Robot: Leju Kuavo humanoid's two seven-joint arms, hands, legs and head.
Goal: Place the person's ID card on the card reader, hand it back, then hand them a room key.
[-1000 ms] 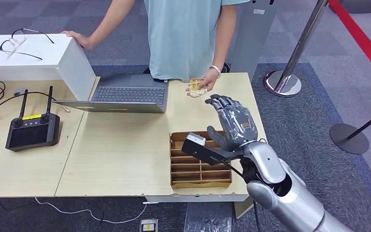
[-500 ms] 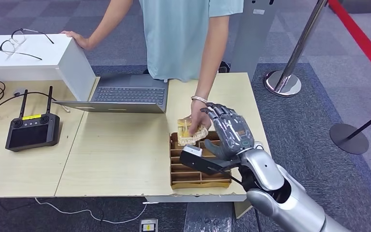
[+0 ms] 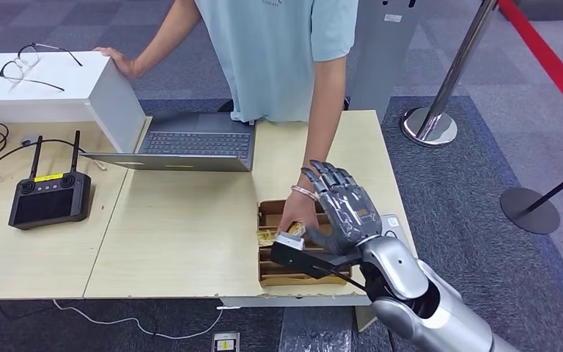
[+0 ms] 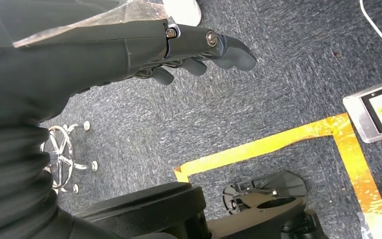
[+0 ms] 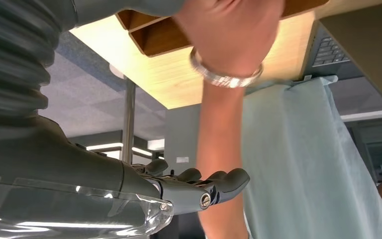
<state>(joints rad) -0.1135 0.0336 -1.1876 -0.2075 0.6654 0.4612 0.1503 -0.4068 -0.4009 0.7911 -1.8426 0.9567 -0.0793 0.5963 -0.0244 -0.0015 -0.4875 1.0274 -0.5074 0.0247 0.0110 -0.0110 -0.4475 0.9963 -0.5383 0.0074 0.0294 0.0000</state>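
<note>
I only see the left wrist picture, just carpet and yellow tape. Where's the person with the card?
Observer: The person's hand is reaching into the wooden slotted tray on the desk.
Operator: Is the robot's right hand holding anything?
Observer: No, the right hand is raised beside the person's wrist, fingers spread, holding nothing.
Operator: What else is on the desk?
Observer: An open laptop and a black controller with two antennas.
</note>
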